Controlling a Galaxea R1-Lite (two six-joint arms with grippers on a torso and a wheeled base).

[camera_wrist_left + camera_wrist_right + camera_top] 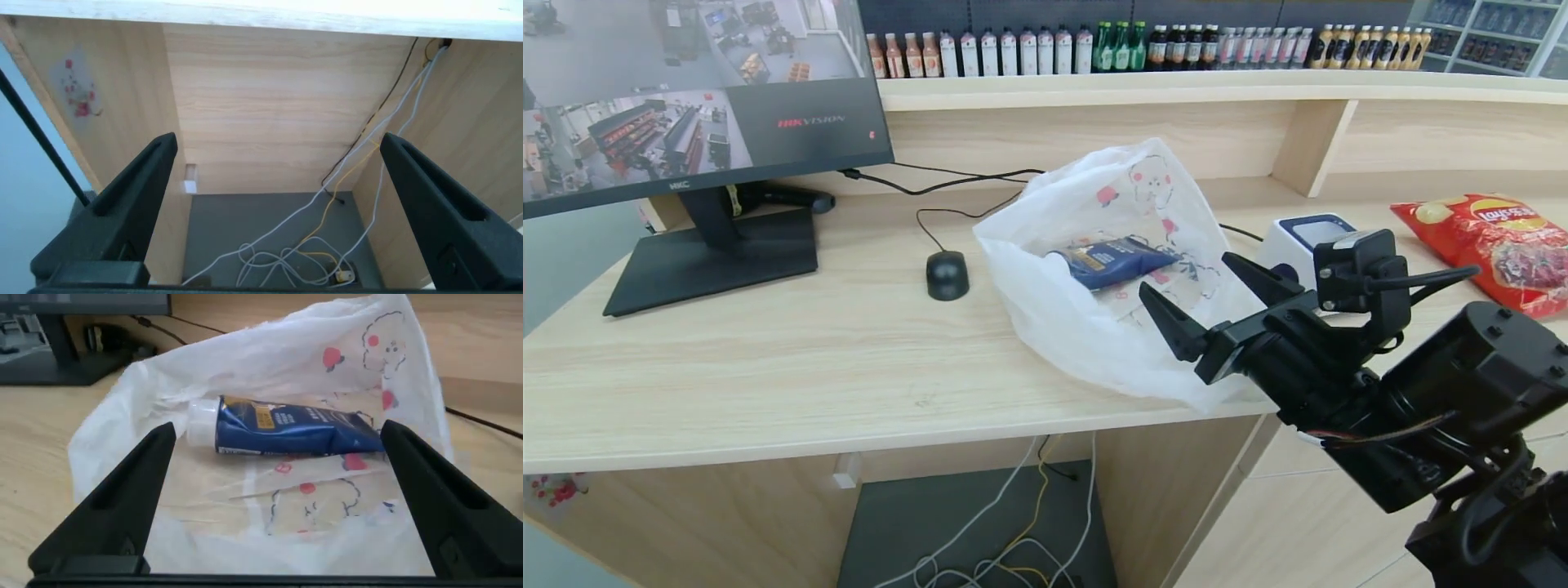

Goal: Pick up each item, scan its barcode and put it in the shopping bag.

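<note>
The white shopping bag (1094,269), printed with small red and pink figures, lies slumped on the wooden desk (768,367) with its mouth gaping. A blue tube (1115,261) with a white cap lies flat inside it. In the head view the cap end is veiled by the bag's film, and the print on the tube is too small to make out. The right end effector (1186,273) hovers just in front of the bag's mouth, its two black fingers spread wide and holding nothing. In the right wrist view, the tube (286,429) sits between and beyond the fingers (122,498). Behind this arm stands a white scanner (1298,233) with a blue top, its lower part hidden by the wrist. A red bag of chips (1494,245) lies near it on the desk and is cut off at the picture's edge. The left end effector (278,212) is below the desk top, also open and empty, facing loose cables (302,245) on the floor of the recess. On the robot's left side of the desk are a black mouse (947,275) and a monitor (686,98), which is cropped at the top and side. A row of bottles (1143,49) lines the shelf behind.
</note>
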